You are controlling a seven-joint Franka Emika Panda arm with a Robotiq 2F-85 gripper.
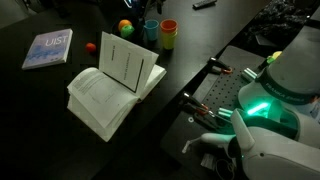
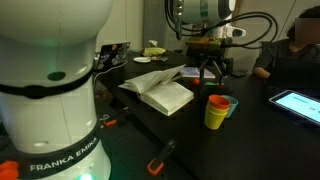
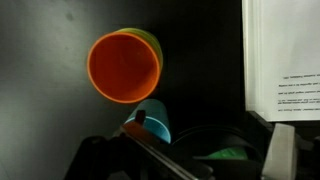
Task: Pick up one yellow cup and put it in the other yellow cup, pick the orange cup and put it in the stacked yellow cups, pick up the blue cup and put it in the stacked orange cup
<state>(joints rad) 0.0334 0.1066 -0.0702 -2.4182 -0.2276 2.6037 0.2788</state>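
On the dark table (image 1: 40, 110), in an exterior view, a pale blue-lilac booklet (image 1: 48, 48) lies flat at the far left, with a tiny orange ball (image 1: 90, 46) just to its right. Next comes a white book (image 1: 115, 85), lying open with some pages standing up. Beyond its far edge sits a red-green-yellow ball (image 1: 125, 27). To the right of that ball the blue cup (image 1: 150, 30) stands upright on the table, just beside the stacked yellow cups (image 1: 168, 42), and the orange cup (image 1: 168, 27) is nested in the top of that stack. The robot's white base (image 1: 275, 95), lit green, fills the right side. In an exterior view, the gripper (image 2: 210, 68) hangs above the table farther back than the cups, apart from them. In the wrist view, from left to right, the orange cup's open mouth faces the camera with a yellow rim showing behind it. The blue cup is close below it, partly hidden by the gripper's dark body, and the book's printed pages fill the right edge. The fingers appear spread apart, with nothing held between them.
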